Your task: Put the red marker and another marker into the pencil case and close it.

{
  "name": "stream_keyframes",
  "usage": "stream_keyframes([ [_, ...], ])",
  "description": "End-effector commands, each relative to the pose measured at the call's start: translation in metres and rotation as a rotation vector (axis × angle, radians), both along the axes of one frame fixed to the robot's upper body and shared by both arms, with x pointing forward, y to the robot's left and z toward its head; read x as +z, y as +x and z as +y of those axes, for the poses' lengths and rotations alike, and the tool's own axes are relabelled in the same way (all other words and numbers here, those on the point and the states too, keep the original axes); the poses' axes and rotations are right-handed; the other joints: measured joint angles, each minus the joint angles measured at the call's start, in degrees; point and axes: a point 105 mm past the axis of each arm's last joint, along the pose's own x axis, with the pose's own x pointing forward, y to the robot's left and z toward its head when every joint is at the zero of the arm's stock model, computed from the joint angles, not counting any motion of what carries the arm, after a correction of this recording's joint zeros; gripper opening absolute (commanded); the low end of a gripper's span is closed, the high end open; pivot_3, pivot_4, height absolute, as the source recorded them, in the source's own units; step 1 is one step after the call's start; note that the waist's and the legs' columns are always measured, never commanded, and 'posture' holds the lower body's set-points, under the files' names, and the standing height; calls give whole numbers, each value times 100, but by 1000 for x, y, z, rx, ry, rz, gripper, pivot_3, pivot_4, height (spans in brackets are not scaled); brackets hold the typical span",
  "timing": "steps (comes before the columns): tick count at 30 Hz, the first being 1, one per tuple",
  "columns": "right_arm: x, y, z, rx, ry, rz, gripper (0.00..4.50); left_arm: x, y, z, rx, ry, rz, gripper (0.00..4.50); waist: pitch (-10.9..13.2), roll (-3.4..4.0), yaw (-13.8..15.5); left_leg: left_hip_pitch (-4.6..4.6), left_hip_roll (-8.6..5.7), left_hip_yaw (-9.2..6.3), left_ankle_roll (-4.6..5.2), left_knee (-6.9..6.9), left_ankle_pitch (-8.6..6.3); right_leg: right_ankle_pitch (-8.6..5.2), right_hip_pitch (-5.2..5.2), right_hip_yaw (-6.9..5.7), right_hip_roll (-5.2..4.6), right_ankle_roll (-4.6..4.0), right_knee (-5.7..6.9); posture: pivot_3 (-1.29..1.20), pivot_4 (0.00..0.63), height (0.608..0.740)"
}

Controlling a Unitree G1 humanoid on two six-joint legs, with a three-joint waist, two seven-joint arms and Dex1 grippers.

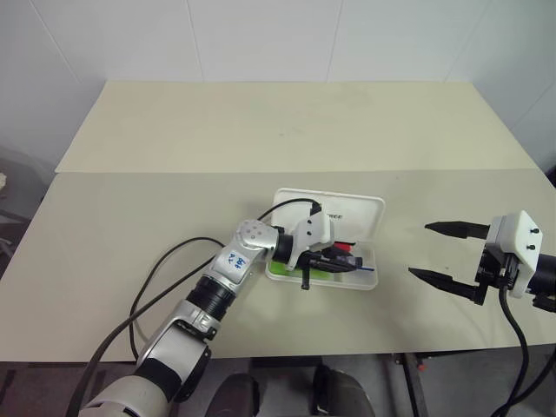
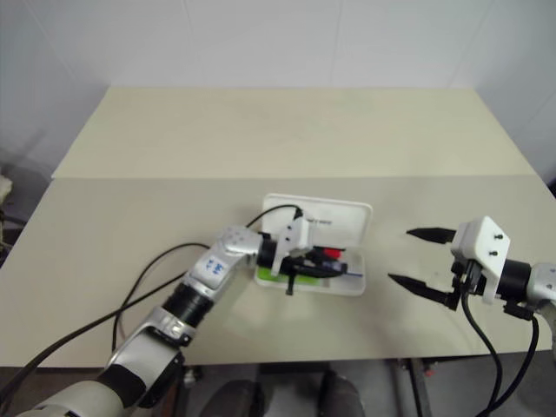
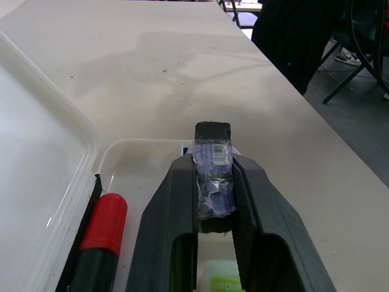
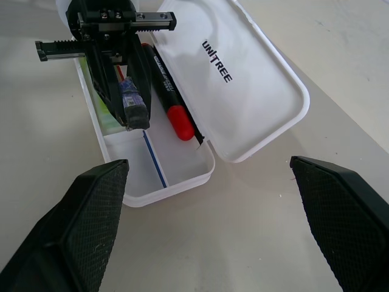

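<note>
Right wrist view shows left gripper (image 4: 130, 109) clenched on a dark blue-labelled marker (image 4: 132, 104) over the pencil case (image 4: 182, 176), beside the red marker (image 4: 170, 100); right gripper (image 1: 447, 254) is spread wide. Releasing it tilted may block the lid.

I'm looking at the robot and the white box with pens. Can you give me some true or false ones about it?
1. The white hard-plastic pencil case is open. True.
2. The black marker with a red cap lies on the table outside the case. False: it lies inside the case's tray.
3. The right gripper has its fingers wide apart and holds nothing. True.
4. The left gripper is empty. False: its fingers are shut on a dark stubby thing with a blue label, above the tray.
5. The lid has no writing. False: dark letters are printed on it.
</note>
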Motion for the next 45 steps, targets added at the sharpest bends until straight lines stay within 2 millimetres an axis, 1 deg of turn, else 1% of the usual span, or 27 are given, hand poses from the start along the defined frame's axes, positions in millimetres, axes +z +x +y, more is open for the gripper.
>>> stream_keyframes([
  [1,6,-6,7,5,14,-61,4500,-8,-13,-29,-74,15,1,405,-1,0,40,-1,-2,-2,0,1,0,0,2,-1,0,0,-1,0,150,740],
  [5,6,-6,7,0,18,-65,4500,-10,-13,-36,-79,10,5,405,-1,0,41,-3,-6,2,4,2,-2,2,1,3,-2,4,-8,0,150,740],
  [10,6,-6,8,-2,21,-67,4500,-11,-11,-37,-74,7,5,405,-3,3,-6,0,-1,1,7,1,1,5,1,2,-2,0,-4,0,150,740],
  [16,5,-6,6,-8,23,-65,4500,-14,-8,-28,-56,23,-10,405,-3,3,-8,0,-2,0,9,2,1,8,1,2,-2,-1,-5,0,150,740],
  [24,4,-3,7,-4,27,-66,4500,-9,0,-19,-30,37,-42,405,-3,4,-14,0,-2,0,10,3,2,10,2,3,-2,-1,-5,0,150,740],
  [31,3,0,9,3,30,-66,4500,-10,0,-17,-22,45,-29,405,-3,4,-17,1,-2,0,12,4,3,13,1,3,-2,-2,-4,0,150,740],
  [33,4,0,9,5,31,-67,4500,-9,-1,-19,-21,40,-18,1147,-3,4,-16,1,-2,0,13,4,4,13,2,4,-2,-2,-4,0,150,740],
  [35,4,1,9,5,32,-67,4500,-7,-1,-21,-12,27,-23,1711,-3,4,-16,1,-2,0,13,4,4,14,2,4,-2,-2,-4,0,150,740],
  [40,3,2,11,8,35,-67,4500,0,-4,-22,-35,-8,-26,3533,-3,4,-14,-1,-2,0,14,4,4,14,0,3,-2,-2,-4,0,150,740],
  [42,3,4,12,11,37,-67,4500,1,-7,-21,-53,-23,-17,4190,-3,4,-13,-1,-2,0,14,4,4,14,0,4,-2,-2,-5,0,150,740],
  [45,2,6,14,17,42,-68,4500,6,-10,-17,-70,-66,-13,4190,-3,5,-18,-1,-2,1,14,3,5,14,0,3,-2,-2,-5,0,150,740],
])
